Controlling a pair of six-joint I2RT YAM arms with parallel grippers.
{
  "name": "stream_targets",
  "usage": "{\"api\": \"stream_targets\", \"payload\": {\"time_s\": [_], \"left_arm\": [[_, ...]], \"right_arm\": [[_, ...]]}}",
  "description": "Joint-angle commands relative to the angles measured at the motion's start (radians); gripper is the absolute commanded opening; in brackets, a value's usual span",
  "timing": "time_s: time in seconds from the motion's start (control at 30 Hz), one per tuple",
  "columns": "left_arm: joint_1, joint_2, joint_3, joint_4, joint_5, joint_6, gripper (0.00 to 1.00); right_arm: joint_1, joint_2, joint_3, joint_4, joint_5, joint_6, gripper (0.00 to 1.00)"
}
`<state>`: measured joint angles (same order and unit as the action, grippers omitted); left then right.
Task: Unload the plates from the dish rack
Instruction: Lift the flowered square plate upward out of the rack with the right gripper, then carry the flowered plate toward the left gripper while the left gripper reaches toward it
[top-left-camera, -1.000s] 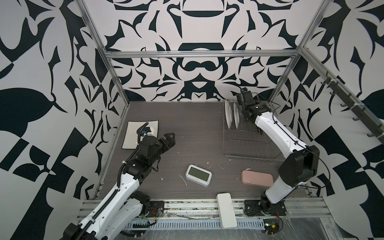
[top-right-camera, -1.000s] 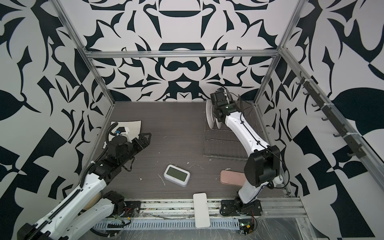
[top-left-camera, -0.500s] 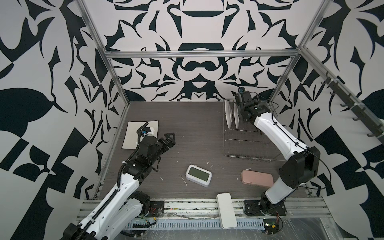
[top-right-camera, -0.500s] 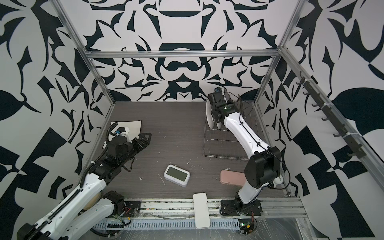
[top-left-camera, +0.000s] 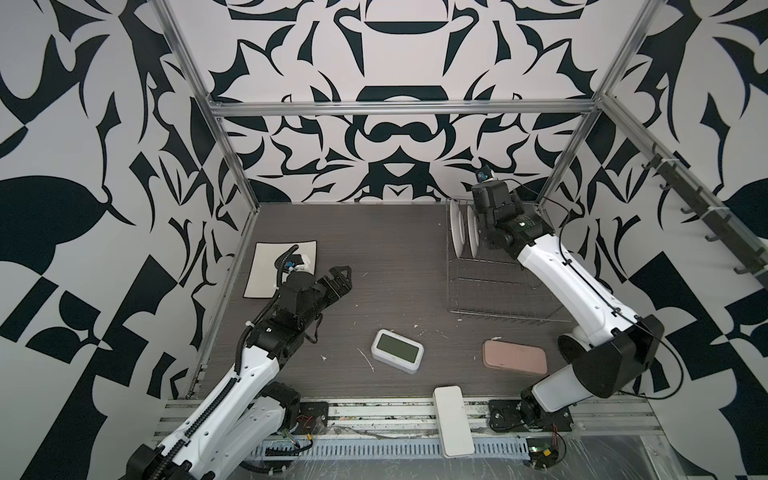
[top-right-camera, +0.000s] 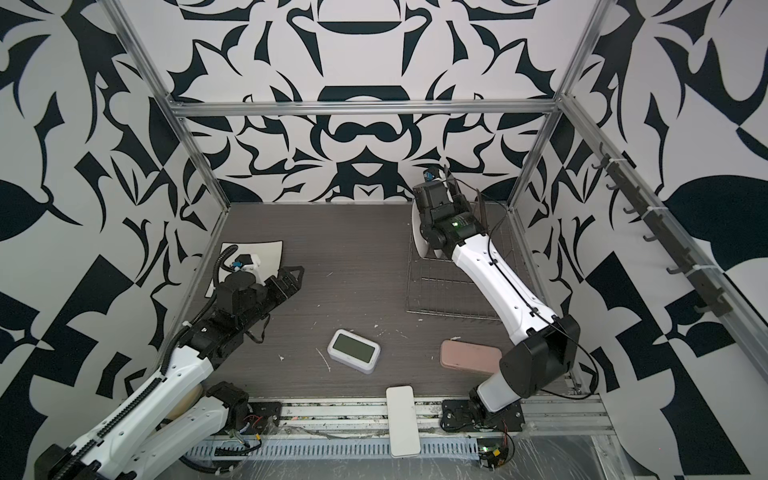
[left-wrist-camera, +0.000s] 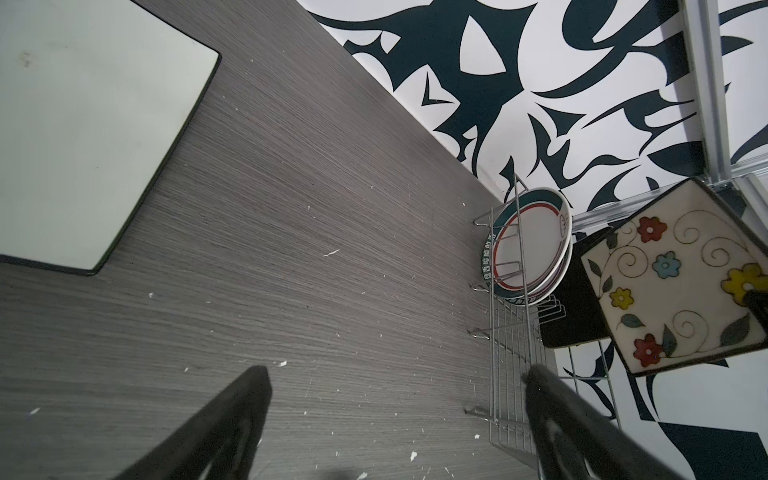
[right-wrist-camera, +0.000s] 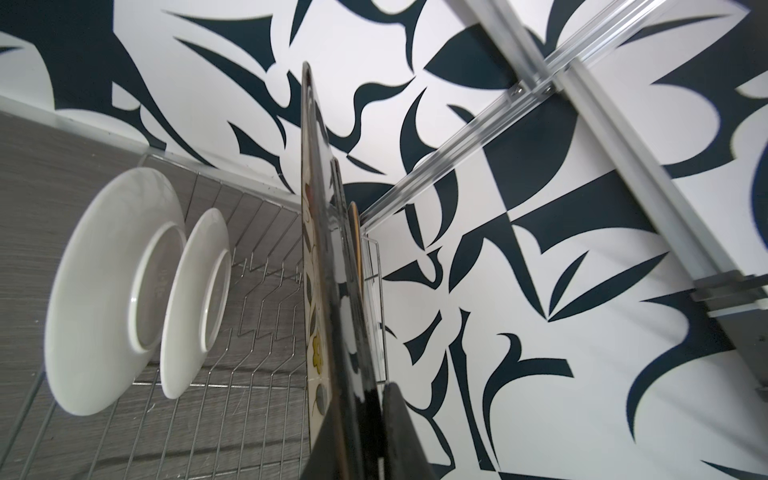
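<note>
One floral plate (left-wrist-camera: 673, 286), upright on edge — pinched by right claw (right-wrist-camera: 361, 432) (left claw (left-wrist-camera: 397, 372) spread).

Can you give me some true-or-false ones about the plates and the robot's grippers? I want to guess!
1. The right gripper is holding the flowery square plate. True.
2. The left gripper is holding a plate. False: its jaws are open with nothing between them.
3. Two round plates stand upright in the dish rack. True.
4. The clock sits inside the dish rack. False: it lies on the table, outside the rack.
5. A white square plate lies flat on the table. True.
</note>
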<state>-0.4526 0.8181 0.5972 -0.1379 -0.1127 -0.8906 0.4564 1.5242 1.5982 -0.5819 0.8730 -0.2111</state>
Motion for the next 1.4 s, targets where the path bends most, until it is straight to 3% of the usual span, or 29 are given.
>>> {"api": "stream_targets", "payload": {"time_s": [0.0,0.6,1.1,1.37], "left_arm": [[-0.005,0.006,0.01,0.02,0.002,-0.003,0.99],[-0.028,0.019,0.019,0.026,-0.008,-0.007,0.99],[-0.04,0.015,0.06,-0.02,-0.018,0.015,1.0],[-0.04,0.03,0.084,-0.043,0.023,0.018,1.0]], "right_arm": [[0.03,-0.079,0.087,0.197,0.141,-0.039,0.0],[0.261,-0.143,0.158,0.324,0.264,-0.191,0.0],[0.487,-0.108,0.254,0.258,0.231,-0.037,0.0],[0.513,-0.055,0.255,0.19,0.096,0.184,0.0]]}}
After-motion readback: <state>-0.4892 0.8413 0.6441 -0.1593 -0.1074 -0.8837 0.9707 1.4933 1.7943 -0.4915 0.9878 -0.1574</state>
